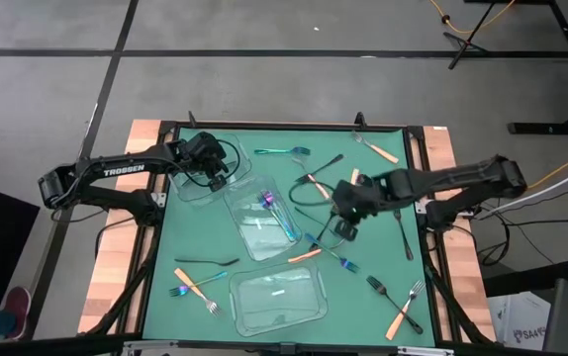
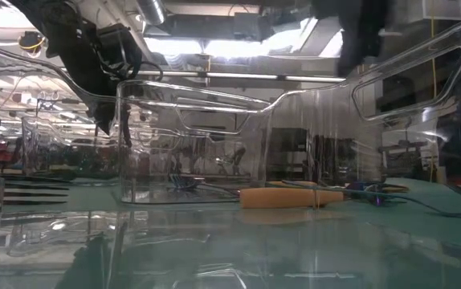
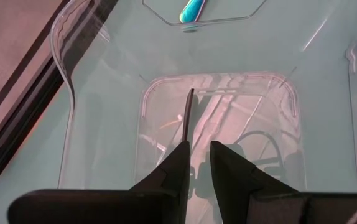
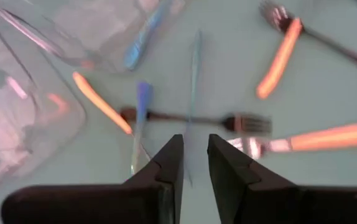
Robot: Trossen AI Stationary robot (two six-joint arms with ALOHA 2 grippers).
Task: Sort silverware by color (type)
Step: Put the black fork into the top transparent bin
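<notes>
Nearest you, one clear container (image 1: pixel 304 309) sits at the front edge, with loose silverware either side: orange-handled forks (image 1: pixel 403 314) on the right, mixed pieces (image 1: pixel 197 285) on the left.

Past it, the middle container (image 1: pixel 247 235) already holds iridescent pieces. Just beside it hovers your right gripper (image 4: pixel 195 149), fingers drawn close and, as far as I can judge, holding nothing above the scattered forks. It has nothing to let go yet, so pick up a fork first.

Farthest off, your left gripper (image 3: pixel 197 155) hangs over the far-left container (image 1: pixel 187 193), empty, with a black utensil (image 3: pixel 189 115) lying in it. You've nothing to drop here: the utensil is already inside the walls.
</notes>
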